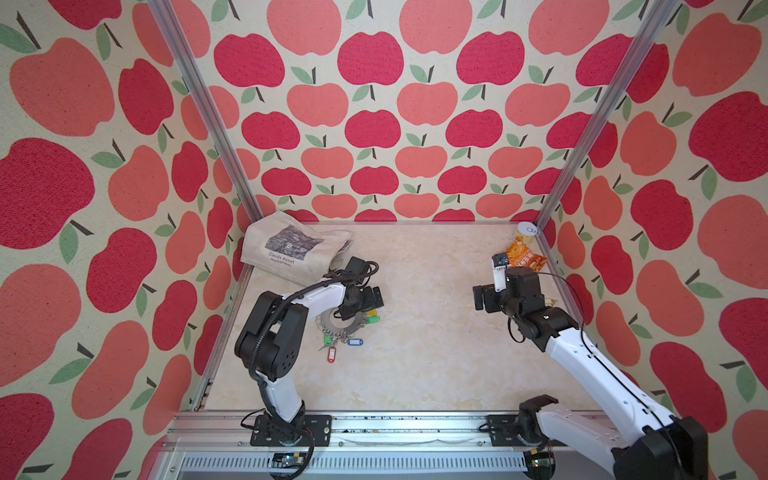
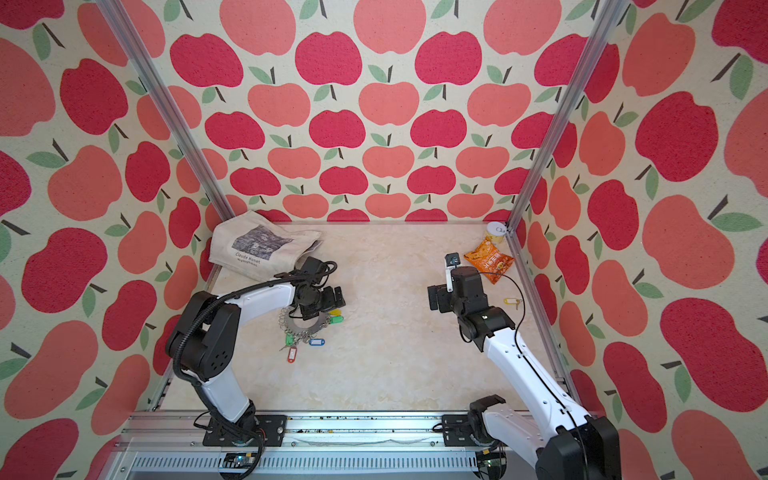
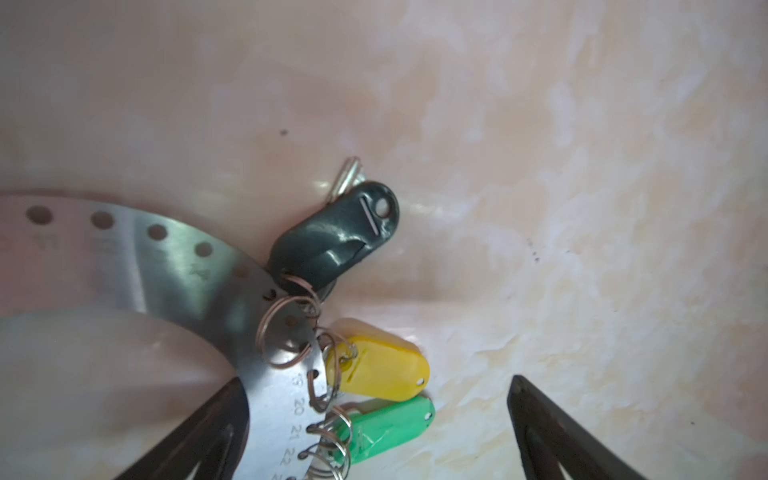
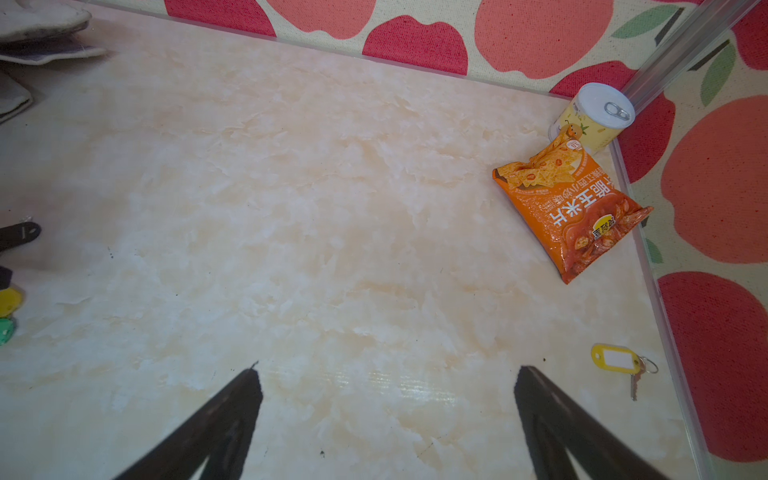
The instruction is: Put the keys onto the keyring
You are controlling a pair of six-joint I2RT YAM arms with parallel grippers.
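The keyring (image 3: 187, 274), a flat grey plate with numbered holes and wire loops, lies left of centre in both top views (image 1: 332, 328) (image 2: 299, 328). Keys hang from its loops with a black tag (image 3: 332, 237), a yellow tag (image 3: 382, 370) and a green tag (image 3: 386, 428); blue (image 1: 355, 342) and red (image 1: 331, 354) tags lie at its near side. My left gripper (image 3: 378, 380) hovers open over the plate's rim, the yellow and green tags between its jaws. A loose yellow-tagged key (image 4: 617, 357) lies by the right wall. My right gripper (image 4: 388, 370) is open and empty above bare table.
A cream tote bag (image 1: 291, 249) lies at the back left, close behind the left arm. An orange snack bag (image 4: 569, 208) and a small can (image 4: 594, 116) sit in the back right corner. Aluminium posts and patterned walls enclose the table.
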